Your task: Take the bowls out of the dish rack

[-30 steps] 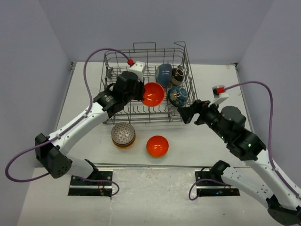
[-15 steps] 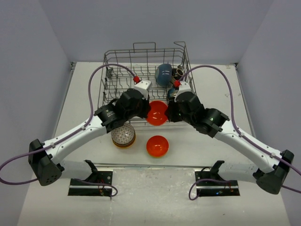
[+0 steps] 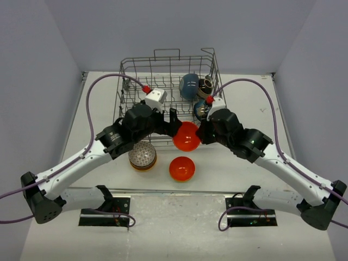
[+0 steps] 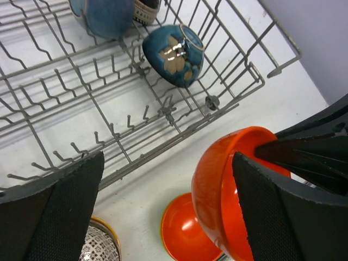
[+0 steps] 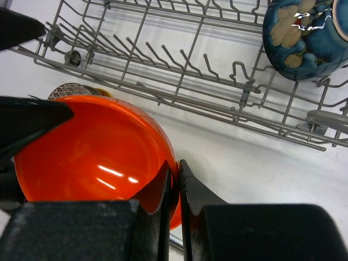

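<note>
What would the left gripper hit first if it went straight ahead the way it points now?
Probably the glossy round orange ceramic bowl pinched by the right gripper; it hangs just ahead of the open left gripper, off to one finger's side, though depth is unclear.

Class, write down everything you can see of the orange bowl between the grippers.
The orange bowl is glossy, ceramic-looking and round, with bright glints inside. It is tilted on its side outside the near edge of the dish rack. The right gripper pinches its rim, one finger inside, one outside. The left gripper stands open beside it.
</note>
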### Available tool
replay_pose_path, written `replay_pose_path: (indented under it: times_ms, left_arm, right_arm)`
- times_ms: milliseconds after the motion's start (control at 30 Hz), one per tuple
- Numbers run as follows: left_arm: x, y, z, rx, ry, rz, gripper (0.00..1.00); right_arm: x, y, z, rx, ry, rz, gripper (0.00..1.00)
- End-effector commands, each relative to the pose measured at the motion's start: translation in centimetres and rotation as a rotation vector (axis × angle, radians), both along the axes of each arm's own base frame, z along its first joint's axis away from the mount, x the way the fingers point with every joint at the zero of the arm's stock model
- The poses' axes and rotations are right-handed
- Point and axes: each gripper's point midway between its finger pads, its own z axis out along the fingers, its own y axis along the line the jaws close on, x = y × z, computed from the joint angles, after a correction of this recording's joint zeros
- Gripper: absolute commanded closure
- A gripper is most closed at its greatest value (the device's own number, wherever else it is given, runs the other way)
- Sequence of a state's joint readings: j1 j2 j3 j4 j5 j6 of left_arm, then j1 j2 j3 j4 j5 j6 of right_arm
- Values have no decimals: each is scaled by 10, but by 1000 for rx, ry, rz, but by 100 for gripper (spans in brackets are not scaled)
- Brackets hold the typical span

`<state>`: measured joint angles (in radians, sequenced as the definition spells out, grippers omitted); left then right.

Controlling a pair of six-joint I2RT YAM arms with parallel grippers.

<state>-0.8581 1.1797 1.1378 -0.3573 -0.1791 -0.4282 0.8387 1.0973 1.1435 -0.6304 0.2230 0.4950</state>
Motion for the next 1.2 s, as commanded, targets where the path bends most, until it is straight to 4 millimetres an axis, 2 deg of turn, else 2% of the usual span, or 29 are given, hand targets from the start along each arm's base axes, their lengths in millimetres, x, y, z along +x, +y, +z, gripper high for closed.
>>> replay_pose_path:
  times_ms: [0, 167, 300, 333, 433, 600, 800, 1167]
  left_arm:
    - [4, 17, 37, -67, -93, 71, 0]
    - [7, 51, 50, -51, -143, 205, 0]
    - [3, 84, 60, -31, -172, 314, 0]
    - [4, 92, 61, -23, -181, 348, 0]
    - [2, 104, 60, 0, -183, 383, 0]
    - [-3, 110, 55, 16, -177, 388, 0]
    - [-5, 118, 40, 60, -161, 406, 0]
    - [-6, 122, 28, 105, -150, 407, 0]
  right_arm:
    - [-11, 2, 15, 64, -28, 47, 100]
    - [-30, 1, -1, 76, 22, 111, 100]
    - [-50, 4, -38, 22, 136, 183, 100]
    - [-52, 1, -52, -10, 169, 178, 100]
    - [-56, 3, -69, -35, 199, 179, 100]
    - [-59, 18, -93, -40, 243, 205, 100]
    - [-52, 18, -127, -135, 303, 165, 100]
    - [-44, 24, -154, -176, 336, 139, 100]
